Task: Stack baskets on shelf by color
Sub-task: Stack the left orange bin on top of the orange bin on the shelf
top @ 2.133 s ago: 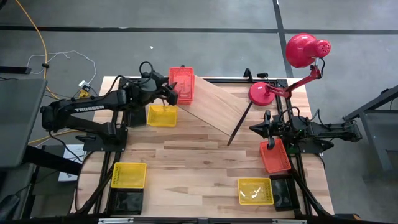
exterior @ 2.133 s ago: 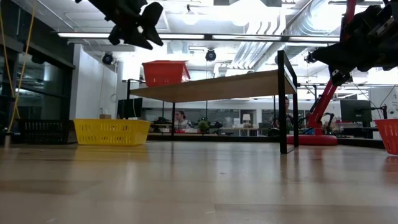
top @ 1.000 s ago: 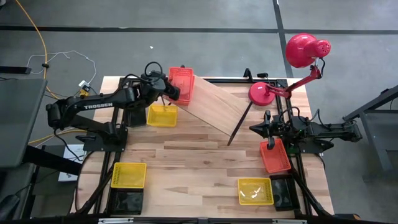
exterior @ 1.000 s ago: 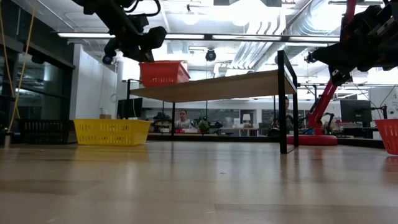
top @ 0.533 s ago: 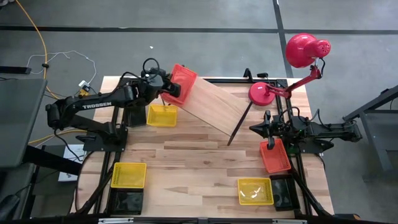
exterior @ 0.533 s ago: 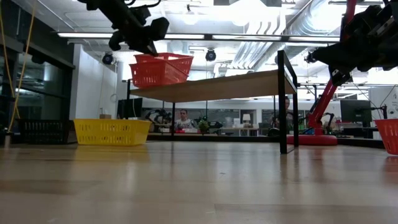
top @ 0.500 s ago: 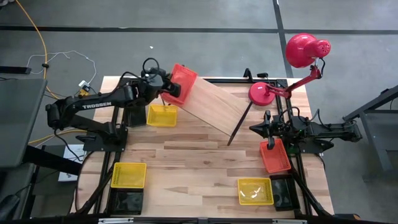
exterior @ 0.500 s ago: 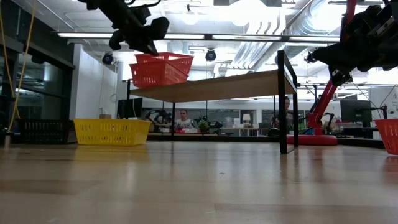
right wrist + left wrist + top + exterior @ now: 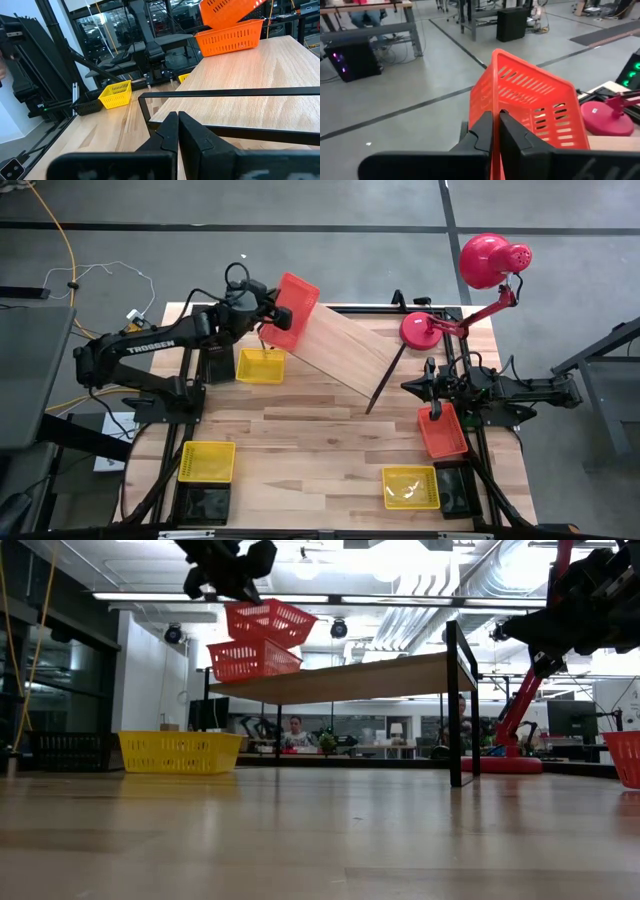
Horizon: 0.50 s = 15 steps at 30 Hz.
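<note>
My left gripper (image 9: 264, 313) is shut on an orange-red basket (image 9: 270, 622), held tilted above the light wood shelf's (image 9: 345, 352) far left end. A second orange-red basket (image 9: 253, 660) rests by its bottom on that end of the shelf, just beneath the first. At the table's right side my right gripper (image 9: 177, 120) hangs shut on nothing, level with the shelf. A third orange-red basket (image 9: 441, 430) sits on the tabletop below it. My left gripper pinches the upper basket's wall at its rim (image 9: 494, 107) between the two fingers, at the basket's left end. The fingers come slanting down from the table's left. The basket hangs tilted, held end highest; whether its low end still touches the basket below, I cannot tell.
One yellow basket (image 9: 259, 365) lies on the tabletop beside the shelf, two more at the near left (image 9: 207, 461) and near right (image 9: 410, 486). Black baskets (image 9: 203, 502) (image 9: 455, 492) sit at the near edge. A red desk lamp (image 9: 480, 280) stands at the far right.
My left gripper has come down on the orange-red baskets on the shelf, shut on the upper one's rim and risen. The upper basket has tipped and lifted, held end first. The lower one rose with it briefly and now lies on the shelf, shifted a little left.
</note>
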{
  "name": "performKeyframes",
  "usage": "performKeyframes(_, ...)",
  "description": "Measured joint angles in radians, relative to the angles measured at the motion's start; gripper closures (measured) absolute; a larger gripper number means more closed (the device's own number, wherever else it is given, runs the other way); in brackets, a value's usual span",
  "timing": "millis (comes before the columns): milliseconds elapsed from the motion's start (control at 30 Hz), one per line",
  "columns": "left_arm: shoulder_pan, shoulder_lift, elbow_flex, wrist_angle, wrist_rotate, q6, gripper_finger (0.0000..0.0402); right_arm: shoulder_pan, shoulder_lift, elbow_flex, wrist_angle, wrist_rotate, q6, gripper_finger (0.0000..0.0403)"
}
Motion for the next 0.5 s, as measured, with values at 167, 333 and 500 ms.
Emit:
performKeyframes(167, -0.002, -0.003, 0.046, -0.081, 0.128, -0.001, 0.0401, 0.0, 0.0, 0.0, 0.0, 0.0, 0.0, 0.0403)
performKeyframes(333, 0.022, -0.057, 0.084, -0.19, 0.218, -0.049, 0.0401, 0.0, 0.0, 0.0, 0.0, 0.0, 0.0, 0.0403)
performKeyframes(500, 0.093, -0.1, 0.085, -0.216, 0.359, -0.15, 0.0401, 0.0, 0.0, 0.0, 0.0, 0.0, 0.0, 0.0403)
